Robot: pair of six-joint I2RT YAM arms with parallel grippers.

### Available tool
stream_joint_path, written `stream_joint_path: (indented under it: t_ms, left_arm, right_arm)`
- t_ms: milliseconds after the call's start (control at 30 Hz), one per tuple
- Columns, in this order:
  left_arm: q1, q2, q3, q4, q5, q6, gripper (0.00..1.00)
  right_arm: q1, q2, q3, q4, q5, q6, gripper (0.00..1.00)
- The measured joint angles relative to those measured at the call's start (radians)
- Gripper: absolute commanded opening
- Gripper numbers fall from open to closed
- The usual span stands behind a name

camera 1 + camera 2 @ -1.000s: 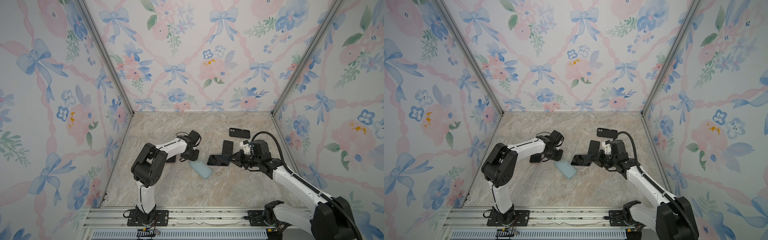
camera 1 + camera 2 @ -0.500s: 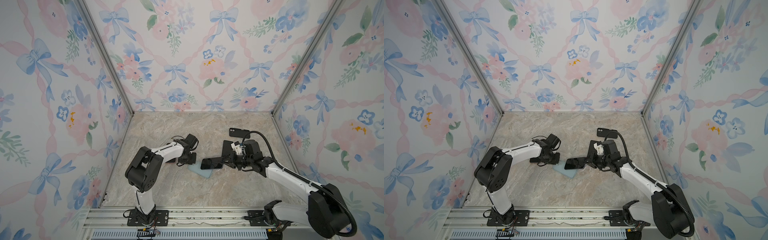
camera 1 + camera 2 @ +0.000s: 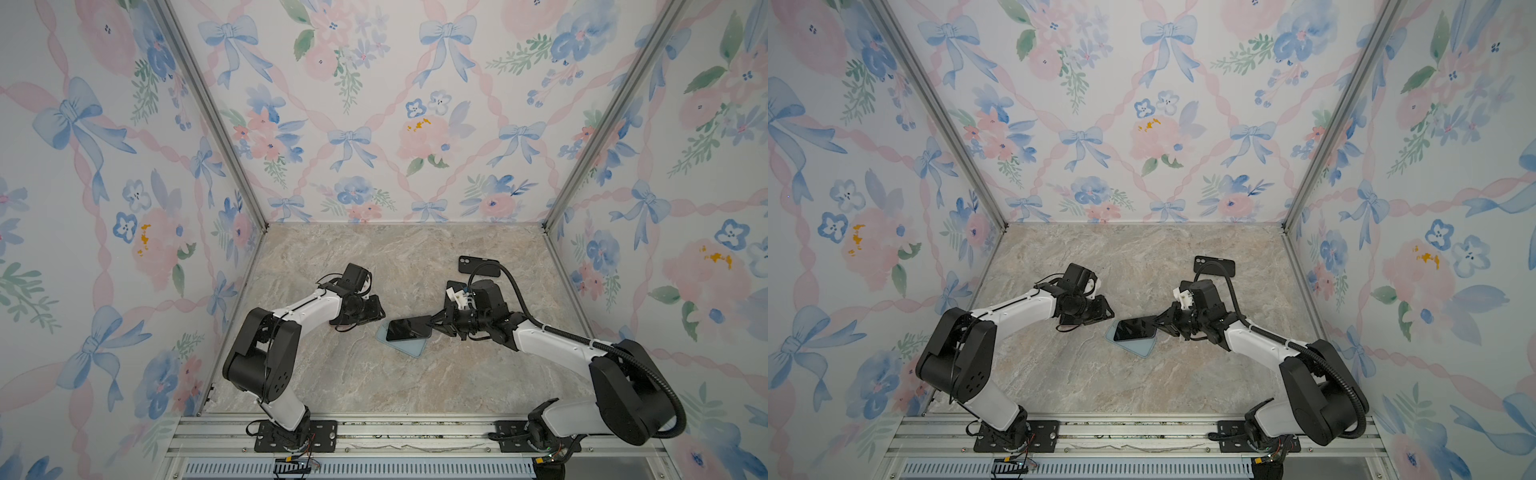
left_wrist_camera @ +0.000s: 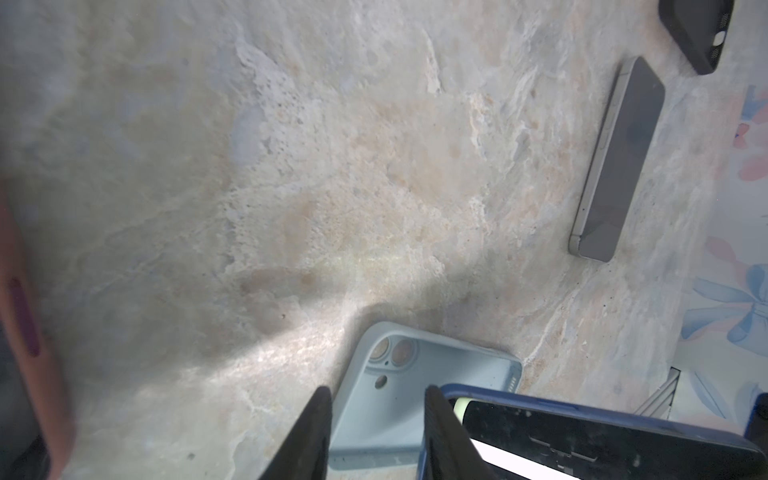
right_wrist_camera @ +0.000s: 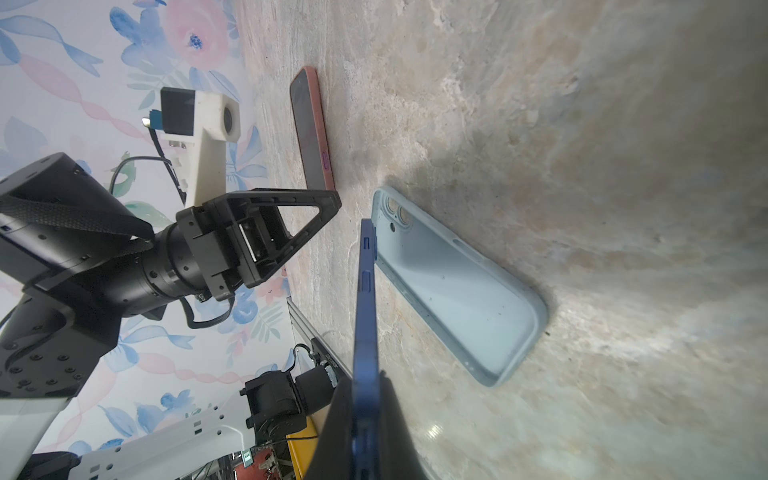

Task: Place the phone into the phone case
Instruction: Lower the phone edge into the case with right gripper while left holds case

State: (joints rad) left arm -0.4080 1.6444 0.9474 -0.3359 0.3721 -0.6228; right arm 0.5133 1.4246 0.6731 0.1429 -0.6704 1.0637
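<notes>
A light blue phone case (image 3: 411,349) (image 3: 1142,348) lies open side up in the middle of the marble floor. My right gripper (image 3: 434,324) (image 5: 365,386) is shut on one end of a blue-edged phone (image 3: 409,328) (image 5: 365,299). It holds the phone tilted over the case (image 5: 453,286), overlapping its far half. My left gripper (image 3: 376,313) (image 4: 377,390) is open beside the case's camera end (image 4: 415,365), with nothing between its fingers. In the left wrist view one finger stands close to the phone's (image 4: 582,436) edge.
A black case (image 3: 478,266) (image 4: 698,29) lies near the back right. A grey phone (image 4: 619,162) lies just in front of it, mostly hidden behind my right wrist in both top views. A pink-cased phone (image 5: 311,133) lies by the left gripper. Floral walls enclose three sides.
My right gripper has carried the phone leftward until it hangs over the light blue case. The left gripper has drawn back a little from the case.
</notes>
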Motion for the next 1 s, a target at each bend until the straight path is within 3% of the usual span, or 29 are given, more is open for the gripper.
stream_joint_path:
  t_ms: [367,1000]
  left_arm:
    - [0.030,0.000,-0.107,0.108,0.101,-0.039,0.43]
    - [0.049,0.006,-0.180,0.224,0.191,-0.064,0.41]
  right_arm:
    - [0.017,0.081,-0.021,0.114,-0.003,0.067,0.00]
    - [-0.008,0.122,-0.037,0.143,0.001,0.051,0.00]
